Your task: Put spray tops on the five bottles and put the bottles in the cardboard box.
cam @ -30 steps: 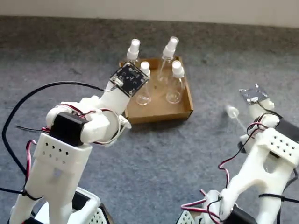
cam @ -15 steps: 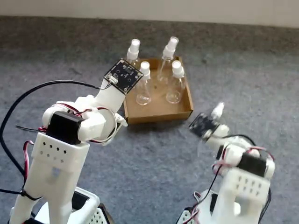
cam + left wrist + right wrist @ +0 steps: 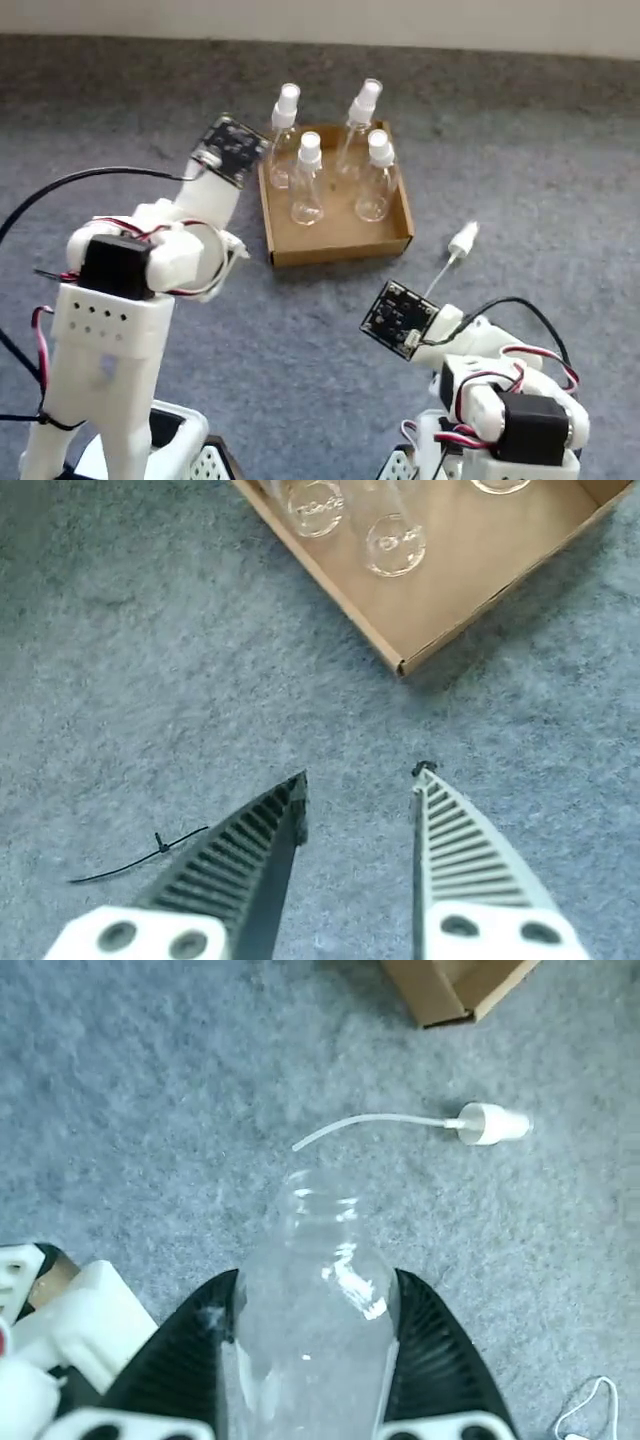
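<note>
4 capped bottles boxed; open bottle in right gripper.
High: 4 upright in box, loose top on carpet nr its corner. L wrist: left gripper spread, empty, above carpet by box. R wrist: jaws pinch bottle; top just beyond its neck.

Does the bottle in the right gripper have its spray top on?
Off: the bottle has a bare mouth; a spray top lies on the carpet.

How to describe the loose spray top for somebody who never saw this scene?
Find the cardboard box on the grey carpet. Beside its near corner on the right arm's side lies the spray top. Unlike the tops in the box, it sits on no bottle, its thin tube bare.
</note>
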Tool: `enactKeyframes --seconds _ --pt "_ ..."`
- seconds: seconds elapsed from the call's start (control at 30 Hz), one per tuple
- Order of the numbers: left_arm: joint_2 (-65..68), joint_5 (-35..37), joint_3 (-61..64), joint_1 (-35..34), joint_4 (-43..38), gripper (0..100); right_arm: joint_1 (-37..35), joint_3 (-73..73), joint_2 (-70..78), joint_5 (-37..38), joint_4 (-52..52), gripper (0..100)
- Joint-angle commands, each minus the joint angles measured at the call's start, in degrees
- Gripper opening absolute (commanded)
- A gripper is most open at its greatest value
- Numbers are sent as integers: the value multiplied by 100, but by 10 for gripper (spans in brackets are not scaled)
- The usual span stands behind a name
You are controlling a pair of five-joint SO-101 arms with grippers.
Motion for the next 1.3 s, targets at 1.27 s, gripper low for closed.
enactKeyframes --seconds 1.27 --pt "2053 0 453 2519 -3727 168 4084 -1991 4629 -3174 -4110 5"
